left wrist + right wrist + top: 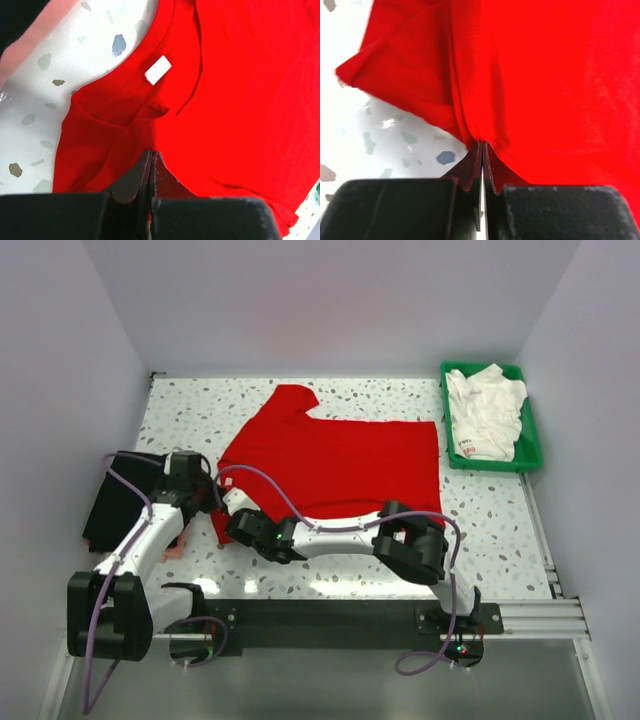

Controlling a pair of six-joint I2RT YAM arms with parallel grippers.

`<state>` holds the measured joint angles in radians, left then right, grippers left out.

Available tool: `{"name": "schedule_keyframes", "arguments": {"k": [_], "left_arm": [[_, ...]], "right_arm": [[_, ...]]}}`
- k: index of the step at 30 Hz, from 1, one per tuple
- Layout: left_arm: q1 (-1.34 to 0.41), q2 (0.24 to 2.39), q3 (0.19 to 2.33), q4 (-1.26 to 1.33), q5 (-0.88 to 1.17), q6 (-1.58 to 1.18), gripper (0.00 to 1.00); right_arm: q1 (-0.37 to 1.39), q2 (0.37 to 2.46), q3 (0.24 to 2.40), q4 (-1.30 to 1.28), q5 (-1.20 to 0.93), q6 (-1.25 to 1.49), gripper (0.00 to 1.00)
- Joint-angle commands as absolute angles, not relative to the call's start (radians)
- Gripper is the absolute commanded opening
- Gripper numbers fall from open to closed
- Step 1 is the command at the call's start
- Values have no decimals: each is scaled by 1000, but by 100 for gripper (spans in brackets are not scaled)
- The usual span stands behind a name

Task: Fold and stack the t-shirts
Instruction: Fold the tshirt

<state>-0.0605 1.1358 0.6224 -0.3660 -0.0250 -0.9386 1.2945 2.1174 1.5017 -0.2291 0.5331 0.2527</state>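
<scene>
The bright red t-shirt (340, 460) lies spread on the speckled table, one sleeve pointing to the back. Its white neck label (158, 70) shows in the left wrist view. My left gripper (207, 485) is at the shirt's left edge by the collar, shut on red cloth (151, 152). My right gripper (238, 525) is at the shirt's near left corner, shut on a bunched fold of the red shirt (482, 144). A black t-shirt (112, 498) lies at the far left. White t-shirts with red print (485, 412) lie in the tray.
The green plastic tray (490, 466) stands at the back right. A bit of pink cloth (172, 551) shows beside the left arm, next to the black shirt. White walls enclose the table on three sides.
</scene>
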Motion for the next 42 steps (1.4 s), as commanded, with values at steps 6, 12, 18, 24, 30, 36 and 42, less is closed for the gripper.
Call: {"name": "schedule_keyframes", "arguments": {"k": [6,12,18,24,30,36,42], "left_arm": [[-66,1195,715,-333,-15,-916,0],[-66,1270,773,-325,-12,-923,0],[-66,1368,836,-307,-6,-939,0],[-69,1468,906,-295,-5,-950,0],[-69,1535,971,-296,-5,-953,0],[-69,1569,1014,-298,17,-948,2],[-68,1557,1037,-284,32,-928,34]], "right_arm": [[1200,2011,1551,-245,500,230,0],[1128,2011,1585,-252,431,218,0],[1046,2048,1670,-268,385,187,0],[970,2115,1758,-287,324,173,0],[919,2157,1813,-291,281,170,0],[890,2195,1878,-322,261,169,2],[850,2184,1919,-371,255,175,26]]}}
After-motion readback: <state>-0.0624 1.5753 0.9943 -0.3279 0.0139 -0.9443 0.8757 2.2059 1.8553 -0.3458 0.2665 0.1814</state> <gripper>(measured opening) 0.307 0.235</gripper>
